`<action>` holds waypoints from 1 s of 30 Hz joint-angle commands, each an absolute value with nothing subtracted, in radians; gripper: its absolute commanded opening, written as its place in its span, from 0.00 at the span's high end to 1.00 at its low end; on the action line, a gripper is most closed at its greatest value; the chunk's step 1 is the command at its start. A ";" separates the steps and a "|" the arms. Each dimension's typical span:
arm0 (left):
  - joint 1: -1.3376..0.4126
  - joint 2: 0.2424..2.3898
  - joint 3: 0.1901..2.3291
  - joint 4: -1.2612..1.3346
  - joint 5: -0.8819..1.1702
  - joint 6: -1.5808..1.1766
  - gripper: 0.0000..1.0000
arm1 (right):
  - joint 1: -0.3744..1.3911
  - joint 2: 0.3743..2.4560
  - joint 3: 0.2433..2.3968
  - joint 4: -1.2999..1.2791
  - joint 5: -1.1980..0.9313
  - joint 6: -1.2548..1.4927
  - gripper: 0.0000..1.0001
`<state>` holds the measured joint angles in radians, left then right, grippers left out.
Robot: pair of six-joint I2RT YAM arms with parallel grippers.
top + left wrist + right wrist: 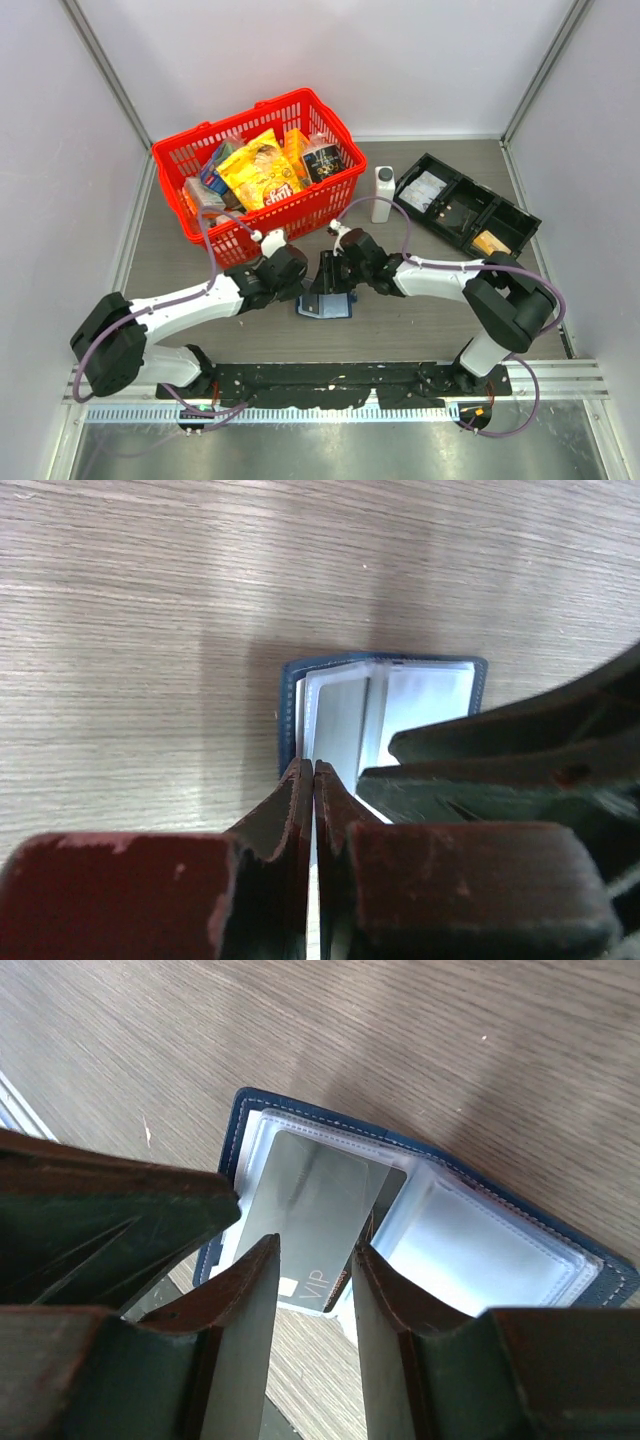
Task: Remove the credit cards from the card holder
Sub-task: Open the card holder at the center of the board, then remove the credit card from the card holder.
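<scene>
The navy card holder (pixel 325 305) lies open on the table between both arms; its pale clear sleeves show in the left wrist view (pixel 400 705) and the right wrist view (pixel 500 1250). My left gripper (pixel 308 287) (pixel 314 768) is shut on nothing, above the card holder. A silver-grey credit card (pixel 310 1210) marked VIP lies inside a sleeve, with a darker card edge (pixel 392 1185) under it. My right gripper (pixel 335 280) (pixel 315 1252) is open, its fingers standing over the silver card's near end.
A red basket (pixel 300 207) of snack packets stands at the back left. A white bottle (pixel 383 193) stands behind the grippers. A black compartment tray (pixel 452 190) at the back right holds white packets and an orange-gold card (pixel 490 243).
</scene>
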<state>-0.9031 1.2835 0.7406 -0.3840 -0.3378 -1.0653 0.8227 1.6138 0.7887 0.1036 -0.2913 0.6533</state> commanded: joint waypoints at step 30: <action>-0.845 1.520 0.726 -0.316 -0.235 -1.061 1.00 | 0.759 1.649 0.586 0.391 -0.333 0.781 0.66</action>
